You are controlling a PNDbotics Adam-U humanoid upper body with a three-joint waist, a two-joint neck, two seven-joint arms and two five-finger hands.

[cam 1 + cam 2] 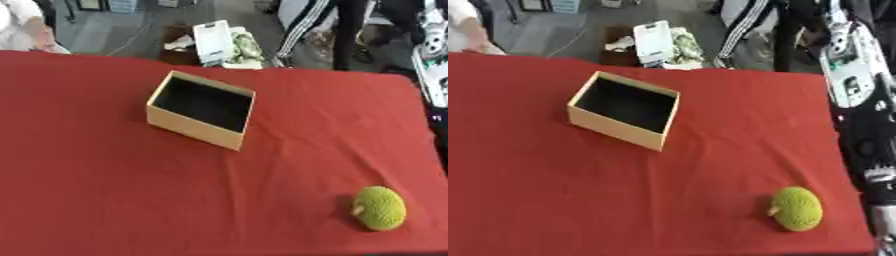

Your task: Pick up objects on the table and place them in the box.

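Observation:
A round, bumpy yellow-green fruit (pixel 380 207) lies on the red tablecloth (pixel 105 190) near the front right corner. An open tan cardboard box (pixel 201 109) with a dark inside stands askew at the back middle of the table, with nothing showing in it. My right arm (pixel 855 85), white and black, reaches up and forward along the table's right edge in the right eye view. Its upper end, with my right hand (pixel 882 212), is at the picture's top right, far beyond the fruit and apart from it. My left hand is out of sight.
The table's right edge (pixel 429 130) runs close by the fruit. Beyond the far edge, on the floor, lie a white board and some clutter (pixel 216 42), and a person's legs (pixel 302 30) stand there.

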